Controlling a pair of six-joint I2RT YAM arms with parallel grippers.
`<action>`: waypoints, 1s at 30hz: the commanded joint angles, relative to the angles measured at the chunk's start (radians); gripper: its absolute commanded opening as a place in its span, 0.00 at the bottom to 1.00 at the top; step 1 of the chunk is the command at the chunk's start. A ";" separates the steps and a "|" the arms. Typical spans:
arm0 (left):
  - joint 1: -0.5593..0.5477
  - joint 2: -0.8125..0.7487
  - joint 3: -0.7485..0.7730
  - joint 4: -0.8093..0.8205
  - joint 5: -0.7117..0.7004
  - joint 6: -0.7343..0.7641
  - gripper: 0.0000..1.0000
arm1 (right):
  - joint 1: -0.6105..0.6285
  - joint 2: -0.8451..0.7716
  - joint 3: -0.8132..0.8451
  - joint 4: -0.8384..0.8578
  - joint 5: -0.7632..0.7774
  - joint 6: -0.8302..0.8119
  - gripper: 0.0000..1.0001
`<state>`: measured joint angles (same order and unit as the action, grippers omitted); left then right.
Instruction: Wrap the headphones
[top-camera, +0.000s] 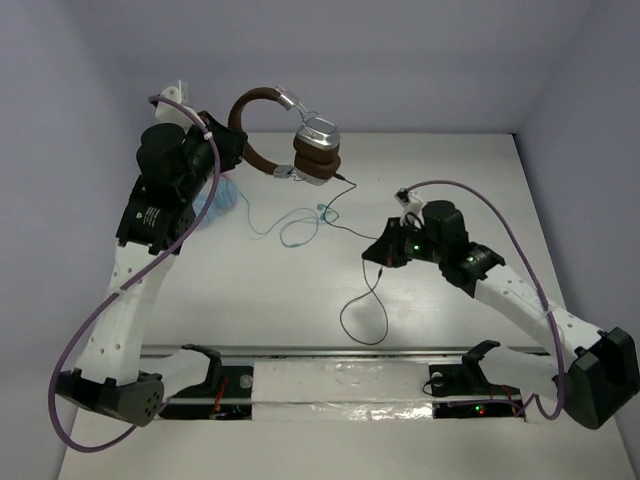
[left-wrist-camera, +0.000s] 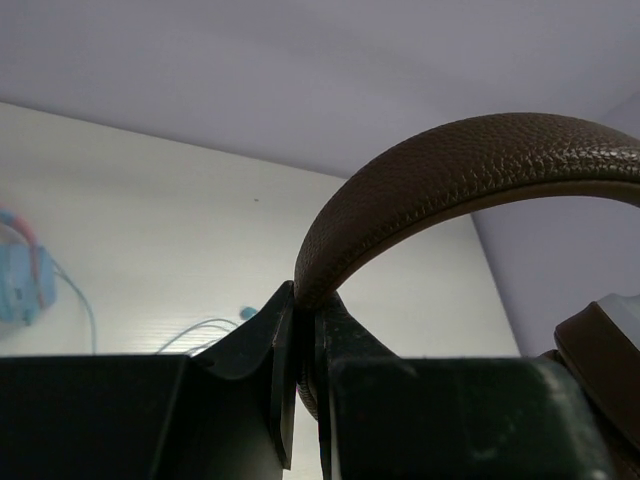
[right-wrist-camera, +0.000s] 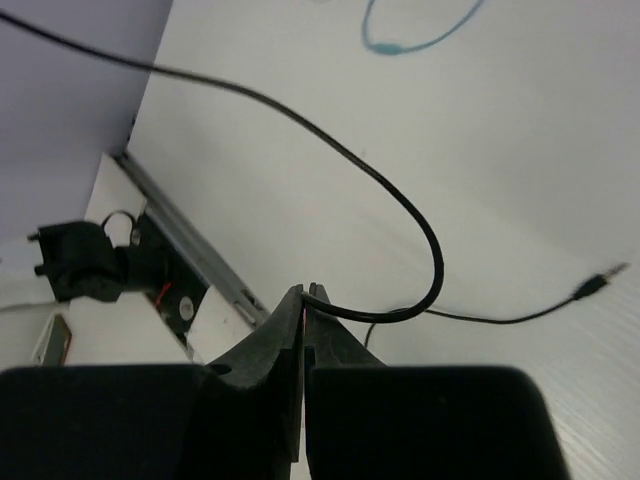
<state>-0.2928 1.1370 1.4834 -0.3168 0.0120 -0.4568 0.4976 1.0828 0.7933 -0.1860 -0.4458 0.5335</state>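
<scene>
The headphones (top-camera: 300, 140) hang in the air at the back of the table, brown headband arching up, silver cups and brown pads stacked at the right. My left gripper (top-camera: 236, 148) is shut on the headband (left-wrist-camera: 420, 170), which arcs up and right out of the jaws. The thin black cable (top-camera: 352, 222) runs from the cups down to my right gripper (top-camera: 372, 255), which is shut on the cable (right-wrist-camera: 400, 200). Past the jaws the cable loops on the table (top-camera: 365, 310), and its plug (right-wrist-camera: 600, 281) lies on the white surface.
Thin teal earbuds (top-camera: 295, 228) lie looped on the table below the headphones, also in the right wrist view (right-wrist-camera: 415, 35). Pink-and-blue headphones (top-camera: 222, 195) sit behind my left arm, blurred in the left wrist view (left-wrist-camera: 22, 275). A rail with two black stands (top-camera: 480, 365) runs along the near edge.
</scene>
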 joint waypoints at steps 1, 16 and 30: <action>0.040 0.017 -0.035 0.168 0.178 -0.161 0.00 | 0.134 0.037 0.050 0.068 0.099 -0.015 0.00; -0.022 -0.111 -0.564 0.432 -0.167 -0.536 0.00 | 0.422 0.264 0.269 0.149 0.436 0.036 0.00; -0.149 -0.063 -0.664 0.533 -0.178 -0.643 0.00 | 0.550 0.454 0.400 0.203 0.440 0.031 0.00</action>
<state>-0.4236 1.0790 0.8005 0.0998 -0.1551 -1.0649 1.0313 1.5429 1.1156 -0.0383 -0.0338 0.5816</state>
